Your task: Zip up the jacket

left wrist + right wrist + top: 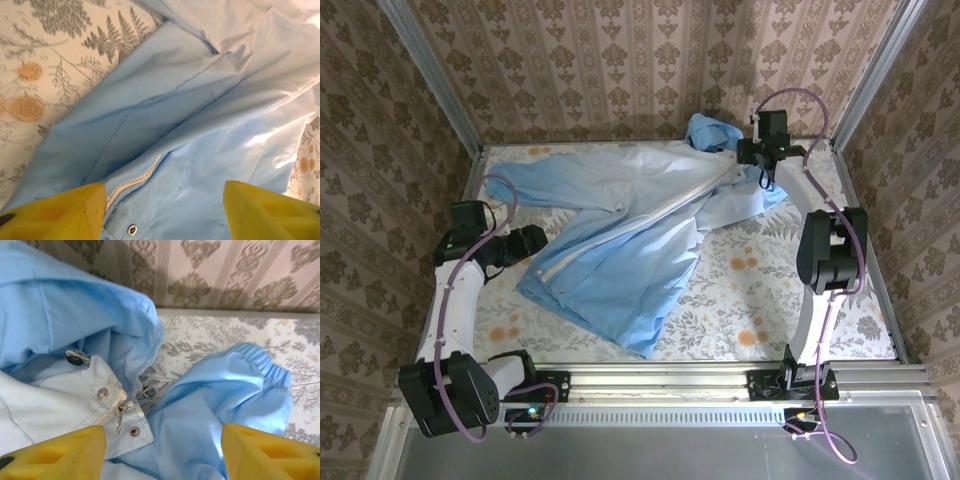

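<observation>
Lying diagonally across the desk [770, 300], the jacket [630, 235] shows its zipper pull [119, 416] up at the collar. My left fingers [75, 212] stand wide over the hem, right fingers [260, 452] wide over the collar, both empty. Risk: withdrawing low could snag loose cloth, dragging the pull down.

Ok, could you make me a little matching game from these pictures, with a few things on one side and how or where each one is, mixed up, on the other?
Things:
1. zipper pull
2. sleeve cuff
3. snap
4. left gripper

Descriptions:
A. gathered, lying on the tablecloth
B. dangling just below the hood
C. open over the jacket
D. round, metal, beside the whitish zipper strip

Pairs: 1-B, 2-A, 3-D, 4-C.
</observation>
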You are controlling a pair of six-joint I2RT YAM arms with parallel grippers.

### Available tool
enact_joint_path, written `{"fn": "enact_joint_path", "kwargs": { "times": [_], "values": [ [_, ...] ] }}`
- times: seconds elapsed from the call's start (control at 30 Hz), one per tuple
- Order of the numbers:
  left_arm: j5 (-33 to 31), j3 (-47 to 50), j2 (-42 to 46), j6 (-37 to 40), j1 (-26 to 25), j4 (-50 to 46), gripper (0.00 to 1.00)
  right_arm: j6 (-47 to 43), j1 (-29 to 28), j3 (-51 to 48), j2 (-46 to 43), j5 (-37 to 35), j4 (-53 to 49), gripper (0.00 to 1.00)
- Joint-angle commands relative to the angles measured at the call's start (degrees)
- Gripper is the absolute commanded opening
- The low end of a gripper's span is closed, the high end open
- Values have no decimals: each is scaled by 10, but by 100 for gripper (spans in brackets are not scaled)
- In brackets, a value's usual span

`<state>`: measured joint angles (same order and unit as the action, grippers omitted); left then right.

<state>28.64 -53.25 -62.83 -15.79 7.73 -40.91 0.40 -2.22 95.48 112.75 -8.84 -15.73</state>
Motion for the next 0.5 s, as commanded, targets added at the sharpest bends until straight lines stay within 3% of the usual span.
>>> {"fn": "enact_joint_path", "kwargs": {
  "times": [0.0, 0.23, 0.37, 0.47],
  "values": [
    [-10, -24, 22, 39, 5, -38, 62, 9, 0, -44, -51, -20, 35, 63],
    [-34, -42, 68, 83, 5, -26, 67, 7, -2, -164, -159, -10, 74, 64],
    [-97, -50, 93, 101, 5, 5, 80, 7, -4, -257, -237, 5, 118, 68],
    [-126, -40, 107, 131, 5, 43, 92, 17, -10, -302, -279, 25, 126, 79]
  ]
}}
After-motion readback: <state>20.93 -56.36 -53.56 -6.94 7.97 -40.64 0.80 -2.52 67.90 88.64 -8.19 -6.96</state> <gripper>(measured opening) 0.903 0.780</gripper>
